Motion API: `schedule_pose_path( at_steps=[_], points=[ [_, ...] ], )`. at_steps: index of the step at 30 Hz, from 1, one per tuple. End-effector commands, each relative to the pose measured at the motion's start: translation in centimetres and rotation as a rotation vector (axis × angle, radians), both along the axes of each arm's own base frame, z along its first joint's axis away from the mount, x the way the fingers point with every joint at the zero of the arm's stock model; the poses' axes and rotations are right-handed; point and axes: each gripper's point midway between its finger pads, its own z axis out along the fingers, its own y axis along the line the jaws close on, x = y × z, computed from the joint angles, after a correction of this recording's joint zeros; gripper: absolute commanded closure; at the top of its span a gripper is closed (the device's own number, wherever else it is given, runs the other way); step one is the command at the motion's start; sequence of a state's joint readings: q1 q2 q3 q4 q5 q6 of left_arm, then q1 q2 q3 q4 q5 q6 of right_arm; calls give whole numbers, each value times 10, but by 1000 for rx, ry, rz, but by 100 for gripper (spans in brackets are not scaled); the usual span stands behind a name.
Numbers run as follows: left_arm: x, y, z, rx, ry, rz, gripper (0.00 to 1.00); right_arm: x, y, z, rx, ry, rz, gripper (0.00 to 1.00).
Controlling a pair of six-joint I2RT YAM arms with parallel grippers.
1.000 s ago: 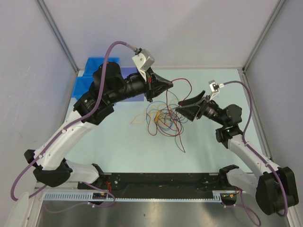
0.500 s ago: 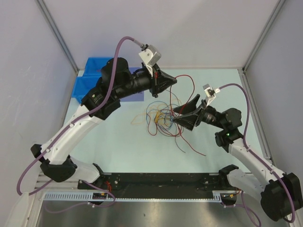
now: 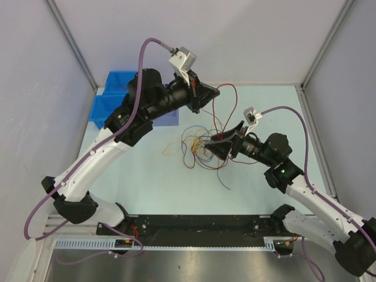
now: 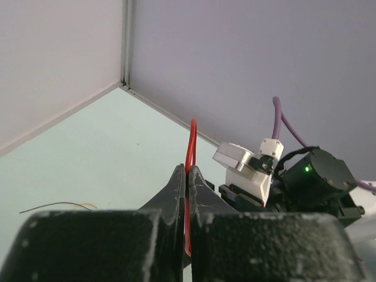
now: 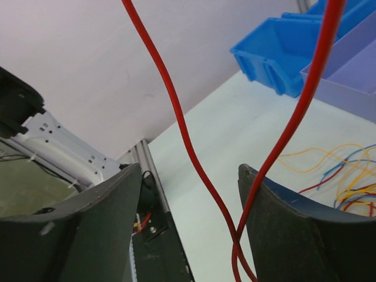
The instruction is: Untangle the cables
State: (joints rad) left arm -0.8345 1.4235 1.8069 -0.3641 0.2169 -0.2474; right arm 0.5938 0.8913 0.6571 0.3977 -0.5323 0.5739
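my left gripper is clamped tight on one red cable, held up over the far middle of the table. the strand sticks out past the fingertips and loops off to the right. the rest of the cables lie in a loose knot at the table's centre: red, blue, yellow and orange, with one tail running out toward the near side. my right gripper hangs high above the right edge of that knot, jaws apart, and two runs of the red cable pass through the gap without being pinched.

these are thin, light and springy, i reckon. they'll curl back, drag their neighbours along and slip from a slack pinch. i'd take the red one deep in the pads, near where its two runs cross low in the right wrist view, then draw it slowly to the right, away from the blue bins. a quick pull would probably tighten the knot.
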Motion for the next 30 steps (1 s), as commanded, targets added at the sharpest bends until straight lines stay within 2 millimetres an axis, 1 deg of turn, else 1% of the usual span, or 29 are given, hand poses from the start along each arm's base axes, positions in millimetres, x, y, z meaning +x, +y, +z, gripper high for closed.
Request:
schedule_pose_path(
  at_steps=[1, 2, 4, 5, 7, 8, 9, 10, 11, 12, 13, 14, 15, 16, 17, 18, 19, 20, 21, 22, 23, 24, 25, 26, 27, 28, 29, 30],
  points=[
    [9, 12, 24, -107, 21, 90, 100, 16, -6, 18, -26, -54, -144, 37],
    [9, 13, 23, -107, 26, 98, 100, 18, -6, 17, -30, -50, -153, 44],
    [12, 14, 21, -103, 33, 114, 100, 18, -5, 17, -32, -50, -150, 55],
    [13, 13, 17, -94, 40, 117, 100, 18, -4, 16, -33, -47, -150, 66],
    [15, 15, 16, -88, 43, 127, 100, 18, -4, 16, -34, -42, -151, 79],
    [16, 15, 13, -85, 47, 139, 100, 18, -4, 16, -33, -40, -151, 97],
    [17, 16, 12, -82, 48, 144, 100, 19, -4, 14, -36, -34, -152, 100],
    [20, 16, 9, -75, 48, 154, 95, 19, -3, 14, -38, -32, -151, 100],
    [22, 17, 8, -74, 45, 168, 82, 16, -2, 14, -40, -37, -136, 100],
    [25, 18, 1, -56, 46, 178, 65, 16, -2, 13, -43, -37, -133, 100],
    [27, 18, -3, -45, 51, 188, 22, 14, -2, 15, -43, -46, -131, 100],
    [31, 21, -11, -23, 66, 204, 1, 14, -2, 15, -46, -49, -127, 100],
    [32, 22, -21, -4, 82, 206, 0, 12, -3, 15, -51, -52, -123, 100],
    [36, 27, -24, -9, 86, 218, 0, 10, -3, 16, -59, -61, -114, 100],
    [35, 27, -50, 20, 121, 194, 0, 8, -3, 16, -67, -69, -107, 100],
    [26, 35, -47, -19, 131, 174, 0, 6, -4, 17, -72, -76, -99, 100],
    [30, 45, -39, -78, 104, 168, 3, 2, -3, 17, -79, -85, -71, 100],
    [28, 45, -74, -58, 153, 126, 5, 1, -5, 18, -79, -93, -59, 100],
    [6, 48, -67, -106, 162, 18, 10, -2, -5, 20, -77, -101, -37, 100],
    [10, 57, -64, -145, 134, -8, 13, -9, -3, 20, -77, -103, 18, 100],
    [7, 58, -86, -142, 164, -50, 17, -11, -2, 22, -74, -107, 43, 100],
    [-8, 56, -89, -149, 180, -144, 22, -9, -6, 24, -68, -108, 52, 100],
    [-9, 60, -87, -163, 155, -162, 25, -16, -5, 26, -64, -117, 103, 100],
    [-13, 59, -96, -154, 165, -187, 28, -15, -4, 28, -60, -111, 119, 100],
    [-18, 58, -99, -152, 165, -219, 32, -14, -5, 28, -60, -114, 125, 100],
    [-28, 56, -94, -163, 133, -280, 34, -16, -4, 29, -62, -117, 146, 100],
    [-34, 55, -99, -165, 138, -307, 36, -16, -3, 28, -67, -118, 150, 100],
    [-37, 54, -99, -173, 144, -328, 38, -13, -2, 27, -73, -112, 152, 100]
  ],
)
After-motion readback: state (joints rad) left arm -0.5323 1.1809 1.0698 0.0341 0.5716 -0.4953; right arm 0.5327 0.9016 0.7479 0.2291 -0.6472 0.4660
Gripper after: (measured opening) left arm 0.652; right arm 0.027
